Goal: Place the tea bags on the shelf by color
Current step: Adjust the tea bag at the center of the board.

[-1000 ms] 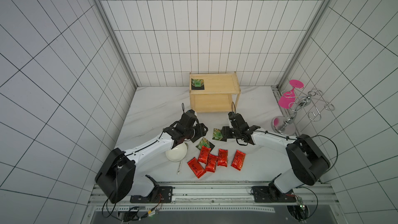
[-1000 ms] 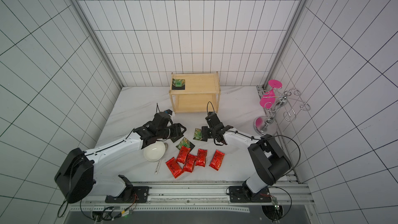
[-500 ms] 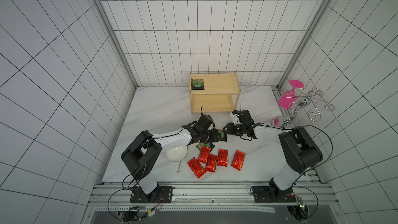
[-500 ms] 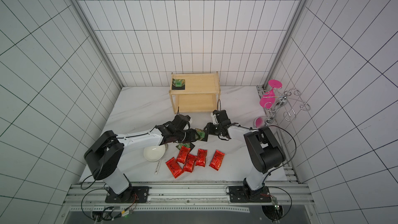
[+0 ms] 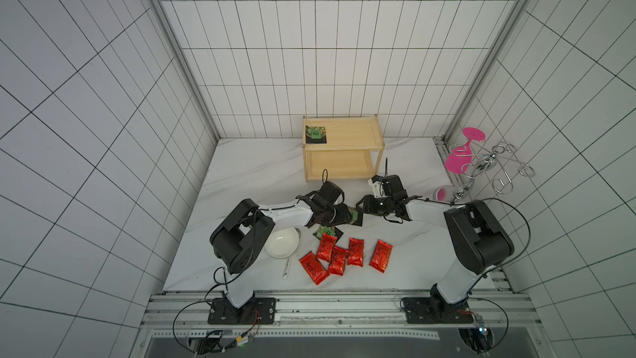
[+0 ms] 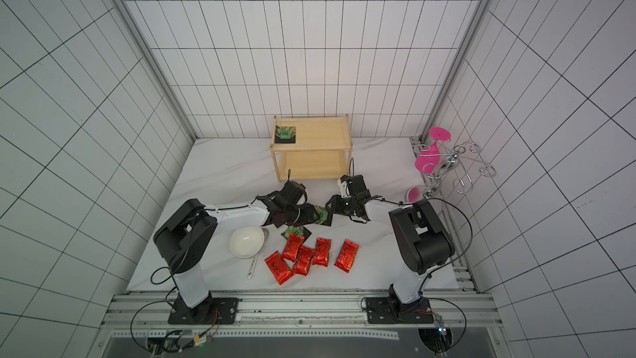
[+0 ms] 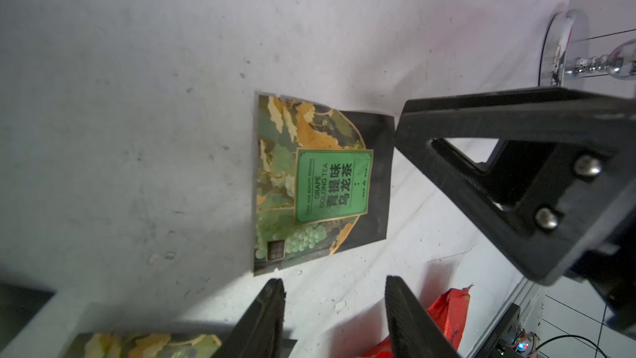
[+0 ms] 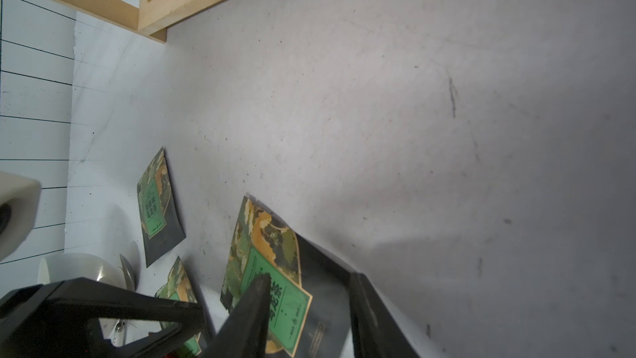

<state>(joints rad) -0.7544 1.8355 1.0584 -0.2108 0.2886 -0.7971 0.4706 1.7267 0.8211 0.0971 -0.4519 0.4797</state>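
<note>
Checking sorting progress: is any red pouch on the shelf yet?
No: the shelf holds only a black sachet; all five red pouches lie on the table.

arms (image 5: 285, 213): white shells, black joints | left pincer (image 7: 333, 280): black

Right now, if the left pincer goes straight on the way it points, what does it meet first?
The black-and-green tea bag lying flat on the table, just ahead of the left pincer; depth is unclear.

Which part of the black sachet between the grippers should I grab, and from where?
Grip the sachet by its plain black edge, nearest the right gripper. It lies flat on the table, so likely come low from that side and pinch the rim.
</note>
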